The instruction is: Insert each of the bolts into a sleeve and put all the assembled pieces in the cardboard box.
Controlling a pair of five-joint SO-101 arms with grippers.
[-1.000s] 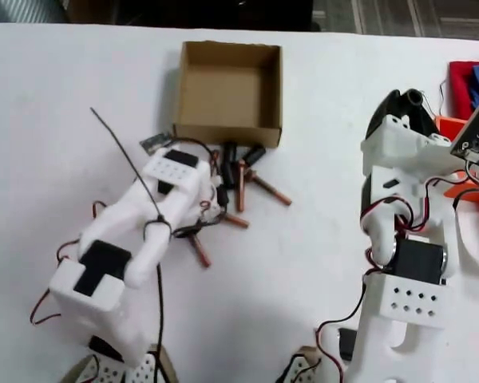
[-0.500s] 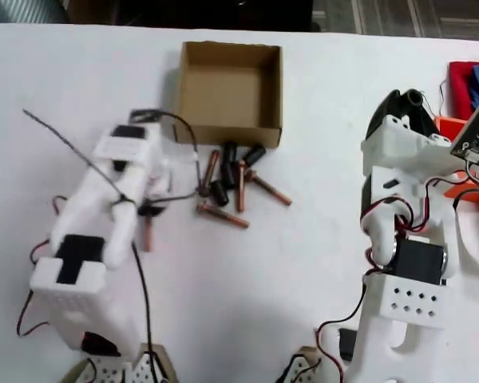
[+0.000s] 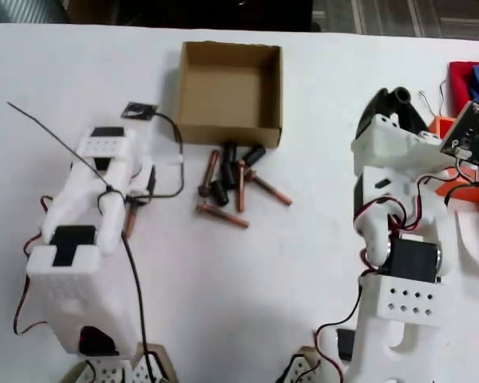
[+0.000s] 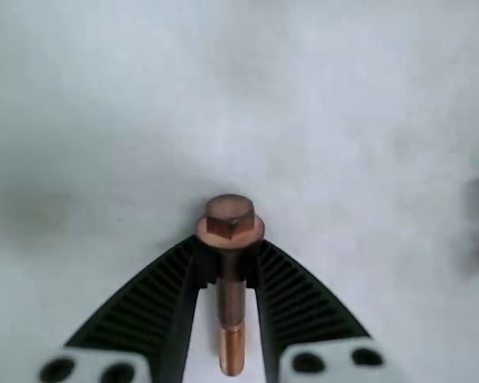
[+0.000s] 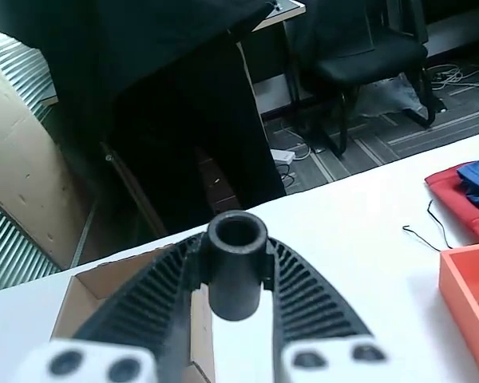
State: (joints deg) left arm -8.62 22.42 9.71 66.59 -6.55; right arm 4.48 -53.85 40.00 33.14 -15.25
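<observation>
In the left wrist view my left gripper (image 4: 230, 257) is shut on a copper bolt (image 4: 230, 239), hex head outward, above bare white table. From above, that gripper (image 3: 136, 201) sits left of the pile with the bolt (image 3: 132, 219) in it. My right gripper (image 5: 236, 249) is shut on a black sleeve (image 5: 236, 271), open end facing out; in the high view it is raised at the right (image 3: 399, 99). Several loose copper bolts (image 3: 222, 215) and black sleeves (image 3: 230, 152) lie just in front of the cardboard box (image 3: 223, 133), whose inside looks bare.
An orange tray (image 3: 453, 128) and red cloth (image 3: 461, 80) sit at the table's right edge, beside the right arm. A small black board on a cable (image 3: 139, 111) lies left of the box. Bare tabletop spreads between the two arms.
The left arm has swung left, away from the pile, carrying one copper bolt with it. The right arm has shifted slightly, still holding the sleeve.
</observation>
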